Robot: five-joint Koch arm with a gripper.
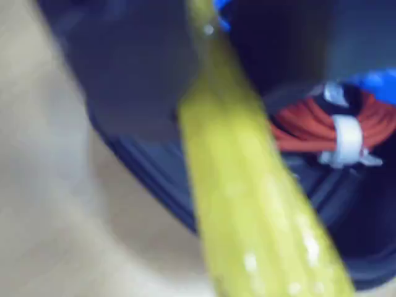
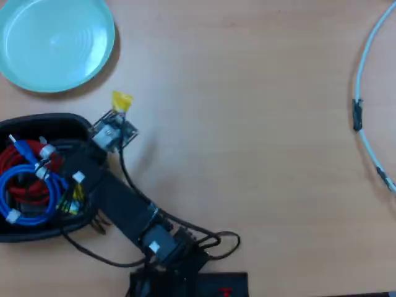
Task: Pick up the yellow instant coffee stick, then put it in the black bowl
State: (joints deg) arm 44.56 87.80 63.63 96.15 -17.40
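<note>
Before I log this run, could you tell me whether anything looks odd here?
Yes: the black bowl already holds coiled red cables and blue cables, so the yellow instant coffee stick will land on clutter. A loose white cable also curves across the table's right side.

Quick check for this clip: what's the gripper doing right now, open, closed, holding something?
Gripper: closed on the yellow coffee stick, held over the edge of the black bowl, which has coiled cables in it.

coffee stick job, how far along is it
Pick looks done: the yellow instant coffee stick is off the table, held in the gripper over the black bowl, which already holds coiled cables. Left: release it into the bowl.
</note>
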